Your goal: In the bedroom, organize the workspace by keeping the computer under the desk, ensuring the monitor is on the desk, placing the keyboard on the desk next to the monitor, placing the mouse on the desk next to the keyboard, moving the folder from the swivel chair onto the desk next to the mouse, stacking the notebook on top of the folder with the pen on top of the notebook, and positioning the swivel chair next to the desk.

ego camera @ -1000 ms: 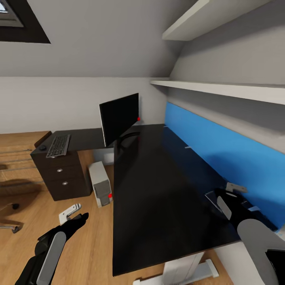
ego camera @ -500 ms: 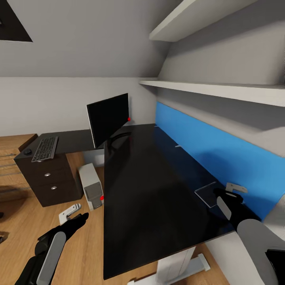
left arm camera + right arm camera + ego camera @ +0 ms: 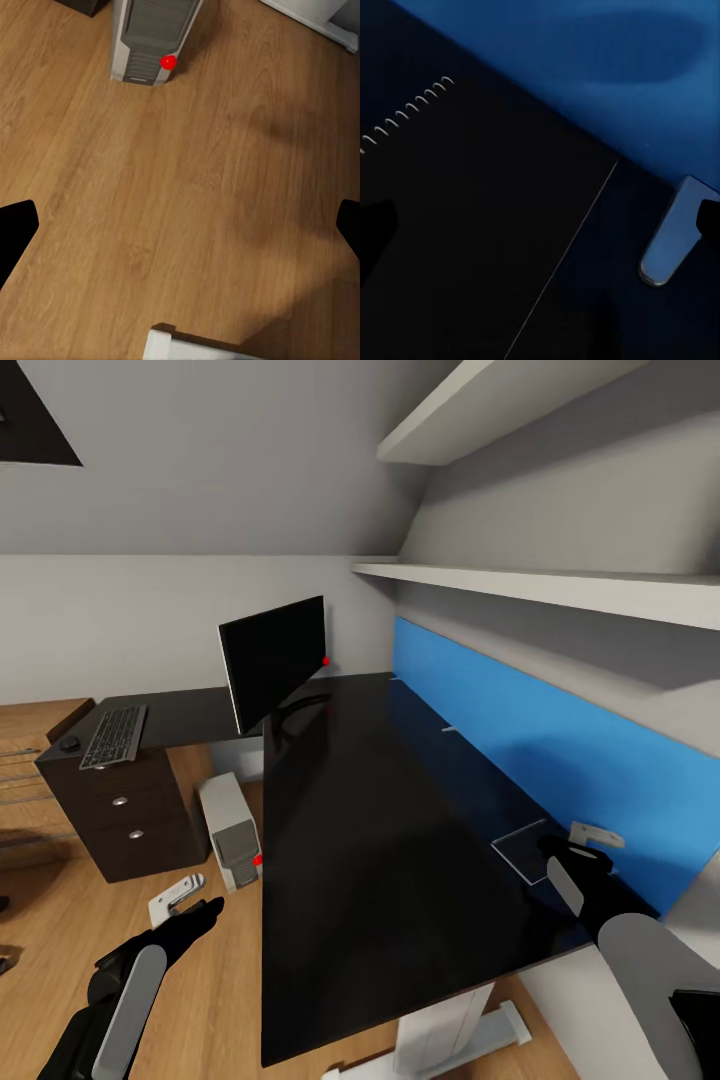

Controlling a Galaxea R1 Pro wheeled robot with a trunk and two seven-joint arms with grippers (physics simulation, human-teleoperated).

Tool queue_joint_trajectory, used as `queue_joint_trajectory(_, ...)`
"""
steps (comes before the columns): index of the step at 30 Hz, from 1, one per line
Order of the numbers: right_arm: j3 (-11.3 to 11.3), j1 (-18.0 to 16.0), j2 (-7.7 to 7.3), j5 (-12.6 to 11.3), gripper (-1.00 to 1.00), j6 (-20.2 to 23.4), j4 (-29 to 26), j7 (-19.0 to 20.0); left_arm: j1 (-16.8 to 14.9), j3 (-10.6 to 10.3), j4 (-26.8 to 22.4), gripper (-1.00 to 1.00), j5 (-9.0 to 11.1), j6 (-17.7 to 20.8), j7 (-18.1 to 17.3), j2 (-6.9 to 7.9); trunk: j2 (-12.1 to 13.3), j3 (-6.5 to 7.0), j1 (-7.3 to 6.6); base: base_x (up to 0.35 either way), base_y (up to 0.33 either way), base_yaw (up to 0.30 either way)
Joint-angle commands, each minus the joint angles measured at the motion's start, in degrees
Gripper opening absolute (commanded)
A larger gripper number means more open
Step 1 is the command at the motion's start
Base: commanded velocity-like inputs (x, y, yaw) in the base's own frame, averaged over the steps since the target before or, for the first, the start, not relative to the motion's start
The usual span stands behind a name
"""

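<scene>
Wooden floor (image 3: 60, 920) lies open beneath the left gripper (image 3: 180, 225), whose fingers stand wide apart above bare boards, the computer (image 3: 229, 830) standing just beyond, beside the desk (image 3: 380, 830) edge. Over the desk's near right corner the right gripper (image 3: 540, 217) hovers, fingers spread, above a spiral-bound notebook (image 3: 472, 225) by the blue panel (image 3: 560, 750). Farther off, the monitor (image 3: 273, 658) stands at the desk's far corner, with keyboard (image 3: 114, 736) and mouse (image 3: 69, 743) on the drawer cabinet (image 3: 125, 820).

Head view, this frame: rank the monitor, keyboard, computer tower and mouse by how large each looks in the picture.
Largest to smallest as they look:
1. monitor
2. computer tower
3. keyboard, close to the tower and foreshortened, so that order is unsure
4. mouse, plainly the smallest
</scene>
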Motion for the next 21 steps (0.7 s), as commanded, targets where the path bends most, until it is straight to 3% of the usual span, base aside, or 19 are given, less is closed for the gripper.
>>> queue_joint_trajectory(1, 0.01, -0.01, 0.00, -0.17, 1.00, 0.36, -0.13, -0.19, -0.04, -0.02, -0.09, 1.00, 0.59, 0.16, 0.50, 0.02, -0.03, -0.06, 0.00, 0.031, 0.007, 0.000)
queue_joint_trajectory(21, 0.01, -0.01, 0.00, -0.17, 1.00, 0.36, -0.13, -0.19, -0.04, -0.02, -0.25, 1.00, 0.40, 0.16, 0.50, 0.02, -0.03, -0.06, 0.00, 0.139, 0.071, 0.000)
